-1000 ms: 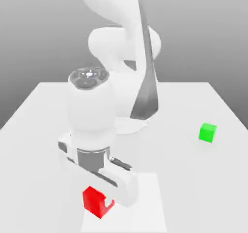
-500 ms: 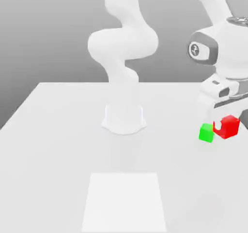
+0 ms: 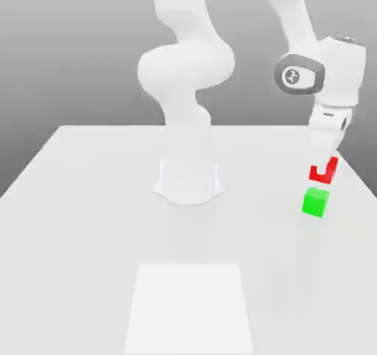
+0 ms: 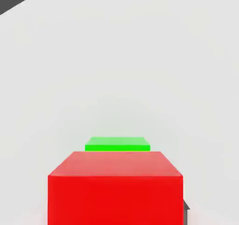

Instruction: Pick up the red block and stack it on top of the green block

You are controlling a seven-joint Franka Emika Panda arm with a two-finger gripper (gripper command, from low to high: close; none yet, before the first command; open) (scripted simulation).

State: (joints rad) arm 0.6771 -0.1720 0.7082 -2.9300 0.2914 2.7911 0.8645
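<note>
The green block [image 3: 315, 202] rests on the white table [image 3: 88, 199] at the exterior view's right. Just above it hangs the red block [image 3: 324, 172], held off the table with a small gap between the two cubes. My gripper [image 3: 322, 168] is shut on the red block, and one white finger covers part of its face. In the hand view the red block [image 4: 115, 189] fills the near field, and a strip of the green block [image 4: 117, 144] shows beyond its edge.
The arm's white base [image 3: 188, 180] stands at the middle back of the table. A paler square patch [image 3: 188, 306] marks the table's front middle. The table's right edge runs close to the green block.
The gripper carried the red block from the front patch across to the right. Over the last half second it shifted from beside the green block to just above it.
</note>
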